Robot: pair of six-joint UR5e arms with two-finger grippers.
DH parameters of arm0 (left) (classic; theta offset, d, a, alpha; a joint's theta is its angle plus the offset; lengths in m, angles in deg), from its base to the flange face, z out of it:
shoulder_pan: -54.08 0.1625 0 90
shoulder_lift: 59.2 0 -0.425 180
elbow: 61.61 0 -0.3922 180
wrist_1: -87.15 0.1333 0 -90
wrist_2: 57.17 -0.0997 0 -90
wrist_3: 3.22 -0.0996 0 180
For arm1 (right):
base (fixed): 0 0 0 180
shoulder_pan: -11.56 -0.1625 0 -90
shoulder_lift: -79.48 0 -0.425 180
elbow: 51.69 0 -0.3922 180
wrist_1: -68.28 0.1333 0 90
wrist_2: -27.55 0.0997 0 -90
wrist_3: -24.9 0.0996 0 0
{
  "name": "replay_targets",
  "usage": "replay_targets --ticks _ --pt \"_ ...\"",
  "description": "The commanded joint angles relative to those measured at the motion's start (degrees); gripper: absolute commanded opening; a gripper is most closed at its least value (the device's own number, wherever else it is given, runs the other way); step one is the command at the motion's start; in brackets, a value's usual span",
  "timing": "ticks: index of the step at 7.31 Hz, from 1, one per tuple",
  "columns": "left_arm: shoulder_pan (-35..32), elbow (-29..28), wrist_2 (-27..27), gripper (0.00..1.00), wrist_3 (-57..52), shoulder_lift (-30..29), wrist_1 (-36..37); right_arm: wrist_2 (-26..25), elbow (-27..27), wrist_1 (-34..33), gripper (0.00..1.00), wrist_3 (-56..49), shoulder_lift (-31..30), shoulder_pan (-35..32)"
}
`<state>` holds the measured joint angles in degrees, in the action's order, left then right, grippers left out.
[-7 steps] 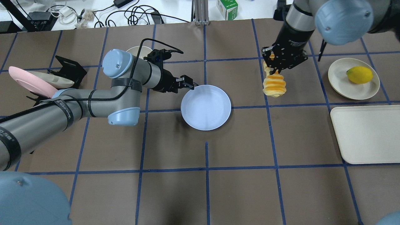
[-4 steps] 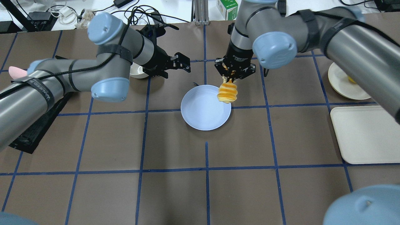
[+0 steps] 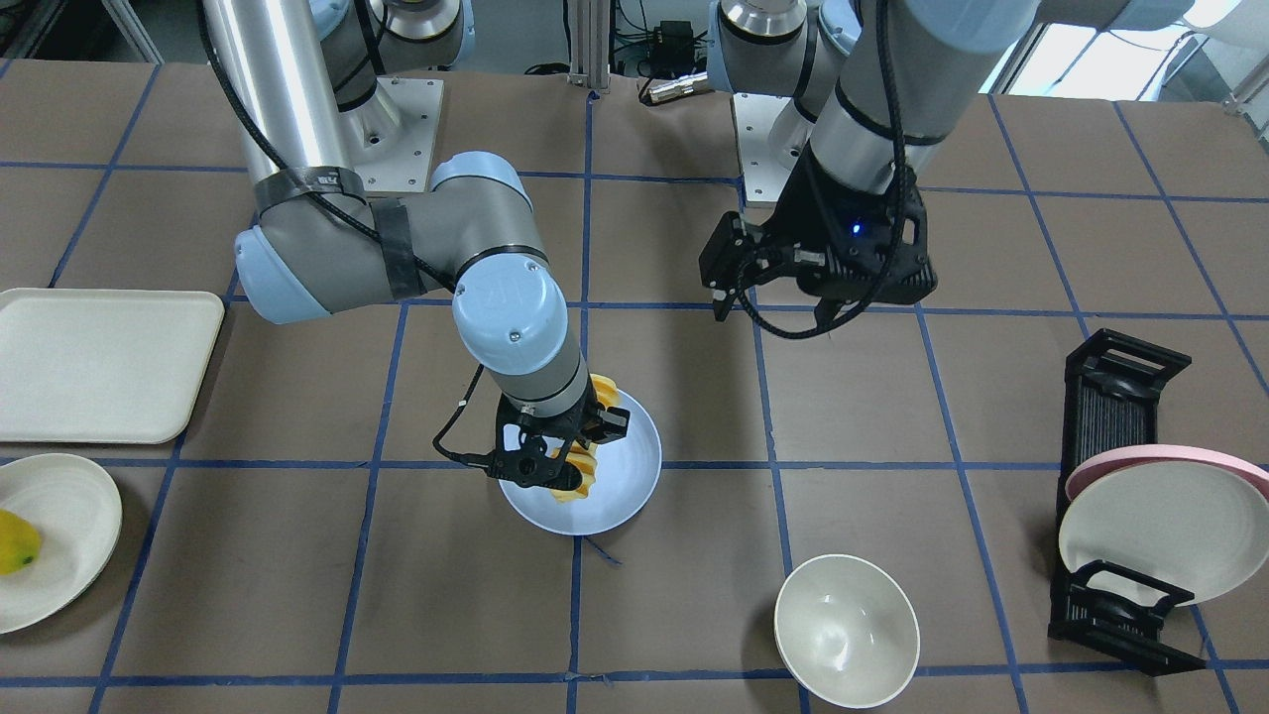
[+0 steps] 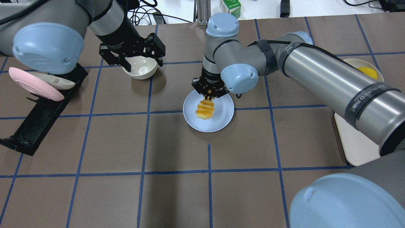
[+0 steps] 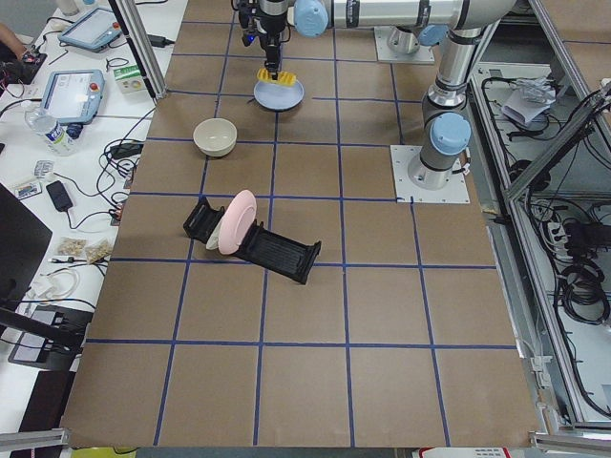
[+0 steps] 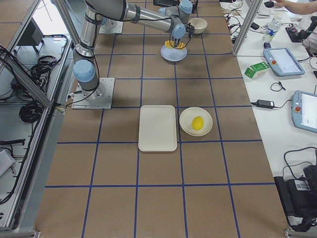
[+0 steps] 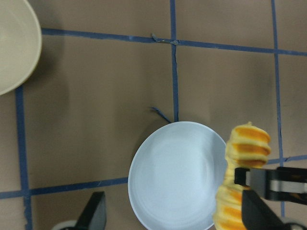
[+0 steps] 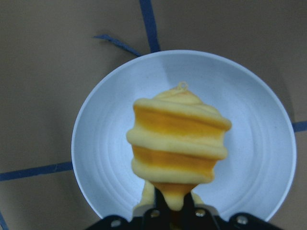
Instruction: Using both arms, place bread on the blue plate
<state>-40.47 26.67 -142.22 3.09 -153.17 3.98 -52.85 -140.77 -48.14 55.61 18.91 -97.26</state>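
Front-facing: right gripper [image 3: 563,454] left of centre, pointing down, jaws pinched on the bread [image 3: 580,484], with orange ridges showing either side of the fingers. Bread is over the middle of the blue plate [image 3: 633,466]; can't tell if its lower end touches. Left gripper [image 3: 722,288] upper centre-right, up off the table, well apart from the plate, holding nothing

Overhead: right gripper [image 4: 209,92] mid-frame at the upper rim of the blue plate [image 4: 221,120], clamped on the top end of the bread [image 4: 205,110]. Bread hangs down, orange and pale-yellow ridges, inside the plate outline near its middle. Left gripper [image 4: 142,63] upper left, fingers spread wide, empty, overlapping a cream bowl [image 4: 139,71] in the picture

Exterior left: tiny, top of frame; bread [image 5: 271,73] is a yellow blob just above the blue plate [image 5: 284,95]; grip not readable here

Exterior right: top centre; bread [image 6: 174,44] orange-yellow over the far side of the blue plate [image 6: 173,54]

Left wrist: left gripper [image 7: 176,213] fingers at the lower corners, wide apart, nothing between. Blue plate [image 7: 168,167] lower centre, bread [image 7: 245,148] upright at its right edge

Right wrist: right gripper [image 8: 170,211] at the bottom edge, squeezed onto the bread's pale end. Bread [image 8: 177,143] seen end-on, stacked orange and yellow ridges, centred over the blue plate [image 8: 249,105]
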Motion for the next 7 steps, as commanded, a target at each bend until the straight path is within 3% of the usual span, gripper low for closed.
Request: replay_targets --ticks 1,2,5,6,7 --pt "0.32 -0.82 -4.86 1.00 -0.07 4.31 -4.98 -0.63 -3.45 -7.38 0.70 0.58 0.54 -1.04" --pt "-0.28 -0.13 -5.03 1.00 -0.07 6.67 -5.94 -0.72 -3.90 -9.59 0.99 0.49 0.54 -1.04" --pt "0.32 0.40 -5.20 1.00 0.20 6.34 -2.36 -2.91 -2.59 -8.74 1.00 -0.04 -0.33 0.27" --pt "0.41 0.75 -5.82 1.00 -0.15 6.52 -2.35 -3.09 1.07 -4.73 1.00 -2.39 -2.68 2.46" --pt "0.50 0.84 -5.39 1.00 -0.16 6.43 -2.26 -3.79 6.15 8.44 1.00 -8.76 -4.80 7.09"
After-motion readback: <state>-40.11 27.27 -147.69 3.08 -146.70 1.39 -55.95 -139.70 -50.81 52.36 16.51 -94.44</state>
